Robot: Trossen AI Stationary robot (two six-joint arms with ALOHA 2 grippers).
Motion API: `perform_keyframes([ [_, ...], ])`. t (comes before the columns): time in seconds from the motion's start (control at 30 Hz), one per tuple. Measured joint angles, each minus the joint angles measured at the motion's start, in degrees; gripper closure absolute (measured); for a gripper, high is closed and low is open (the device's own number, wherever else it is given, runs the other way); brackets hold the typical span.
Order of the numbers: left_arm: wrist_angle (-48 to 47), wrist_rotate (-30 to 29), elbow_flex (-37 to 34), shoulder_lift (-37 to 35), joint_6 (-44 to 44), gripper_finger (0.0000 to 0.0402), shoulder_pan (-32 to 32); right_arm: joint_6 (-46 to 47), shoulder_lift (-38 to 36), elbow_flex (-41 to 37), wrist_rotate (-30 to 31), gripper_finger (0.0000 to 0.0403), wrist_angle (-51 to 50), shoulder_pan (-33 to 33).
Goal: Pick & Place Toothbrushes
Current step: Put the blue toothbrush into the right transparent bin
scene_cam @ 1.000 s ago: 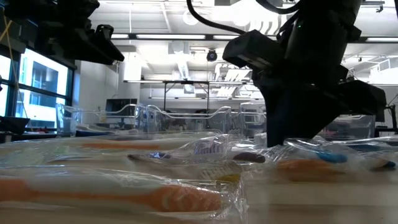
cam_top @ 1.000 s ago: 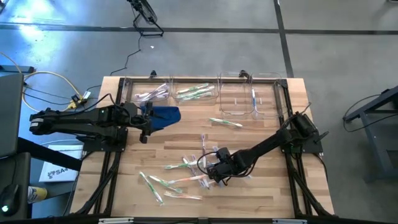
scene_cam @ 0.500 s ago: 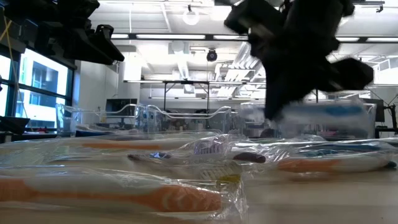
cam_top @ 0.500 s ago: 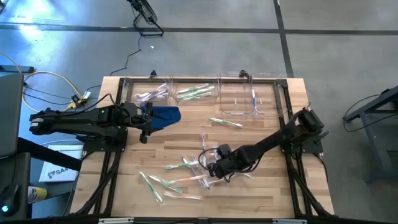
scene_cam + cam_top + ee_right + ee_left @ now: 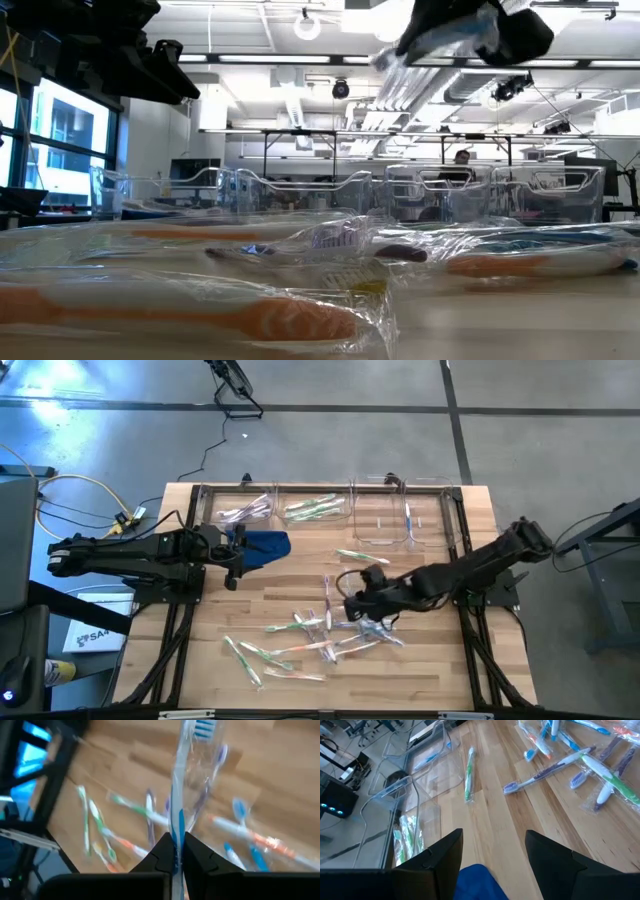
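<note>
Blue toothbrush (image 5: 176, 785) pinched in right hand (image 5: 175, 851) — lifted.

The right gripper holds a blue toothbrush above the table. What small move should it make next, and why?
Probably carry it toward the clear bins at the table's far edge. The right gripper is shut on the blue toothbrush, lifted clear of the pile; one bin already holds a blue one.

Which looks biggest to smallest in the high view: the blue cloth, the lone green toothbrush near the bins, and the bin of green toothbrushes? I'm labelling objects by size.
1. Bin of green toothbrushes, largest.
2. Blue cloth, clearly smaller than the bin.
3. Lone green toothbrush: about as long as the cloth, but far thinner, so smallest.
</note>
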Motion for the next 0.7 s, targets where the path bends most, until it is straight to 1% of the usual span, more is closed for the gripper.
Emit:
perform_keyframes([
  [0.23,0.0,-0.13,0.0,-0.02,-0.2,0.0192,0.0,-6.71,-6.14,0.0,8.54,0.039,-1.8,-2.49],
  [0.4,0.0,-0.15,0.0,-0.02,-0.2,0.0192,0.0,-12.98,-8.9,0.0,12.14,0.039,-1.73,-5.64],
  [0.7,0.01,-0.18,0.0,-0.02,-0.21,0.0192,0.0,-23.26,-11.31,0.0,13.12,0.039,-1.41,-14.0],
])
